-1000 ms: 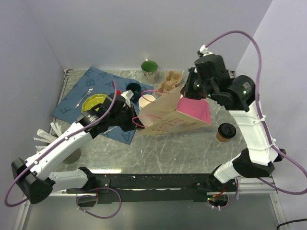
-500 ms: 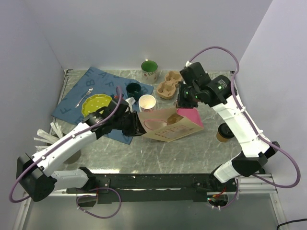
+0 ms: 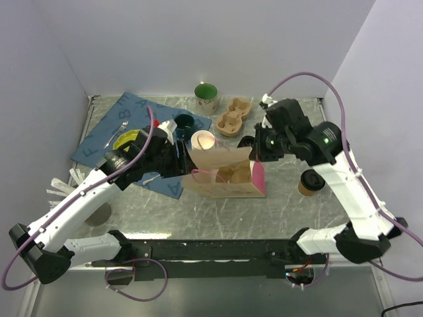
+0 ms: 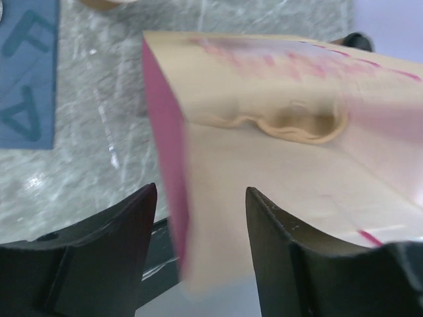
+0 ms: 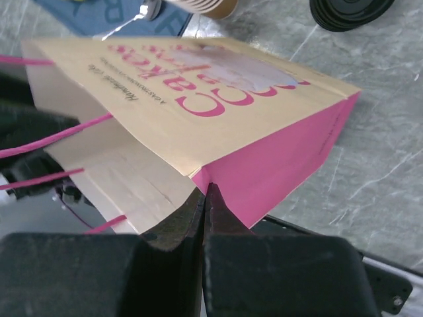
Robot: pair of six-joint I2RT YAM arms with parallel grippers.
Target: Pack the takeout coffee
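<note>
Pale lilac walls box in a grey marbled table. At its middle stands a tan paper bag with pink sides and pink string handles, mouth upward. The right gripper is clenched on the bag's top edge at the pink corner. The left gripper is at the bag's other end, its jaws spread apart on either side of a pink edge, not squeezing it. The takeout coffee sits upright near the table's right edge, apart from the bag, outside it. A blue lettered mat fills the far left corner. A green-lined mug and a pulp cup carrier stand along the far edge, and an open paper cup is just behind the bag.
</note>
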